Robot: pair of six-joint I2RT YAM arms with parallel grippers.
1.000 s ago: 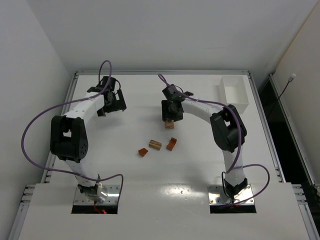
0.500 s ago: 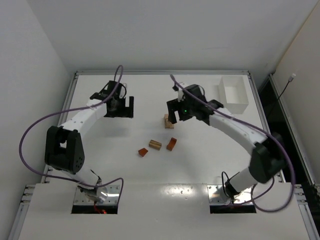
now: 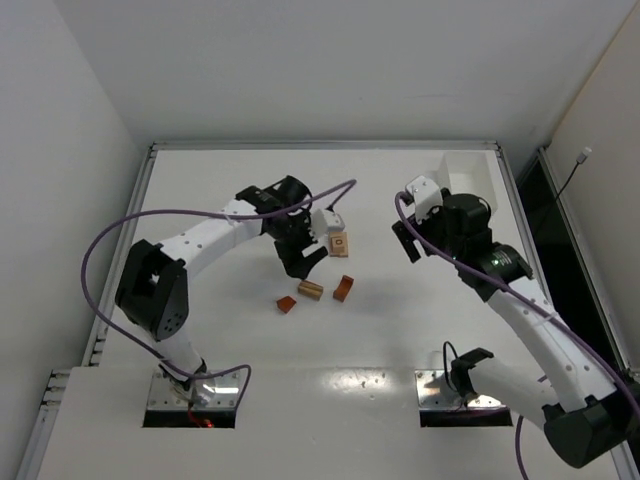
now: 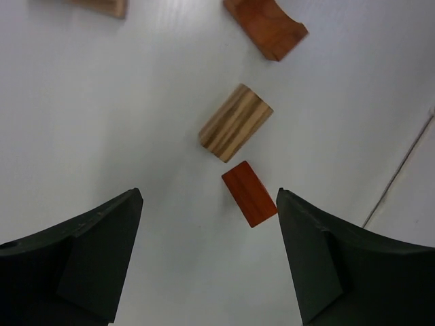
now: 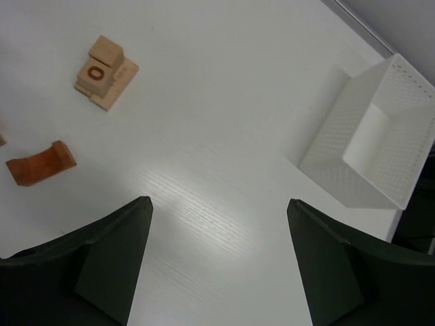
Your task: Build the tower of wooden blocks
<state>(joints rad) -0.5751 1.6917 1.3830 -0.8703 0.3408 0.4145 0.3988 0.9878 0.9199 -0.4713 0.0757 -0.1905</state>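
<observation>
The tower is a short stack (image 3: 339, 243): a tan cube marked with a ring on a flat tan base, also in the right wrist view (image 5: 105, 73). Three loose blocks lie in front of it: a reddish arch (image 3: 344, 288) (image 4: 265, 27) (image 5: 41, 163), a striped tan block (image 3: 310, 290) (image 4: 235, 122) and a small red block (image 3: 286, 304) (image 4: 249, 193). My left gripper (image 3: 300, 262) (image 4: 208, 197) is open and empty, hovering just behind the striped tan block. My right gripper (image 3: 408, 240) (image 5: 219, 204) is open and empty, well right of the stack.
A white perforated tray (image 3: 466, 186) (image 5: 370, 142) stands at the back right corner. The table's raised rim (image 3: 320, 146) runs along the back. The left arm's purple cable (image 3: 200, 212) arches over the left half.
My left arm has swung from the far left to just behind the loose blocks. My right gripper has drawn back from the stack to the right, open, leaving the cube on the base.
</observation>
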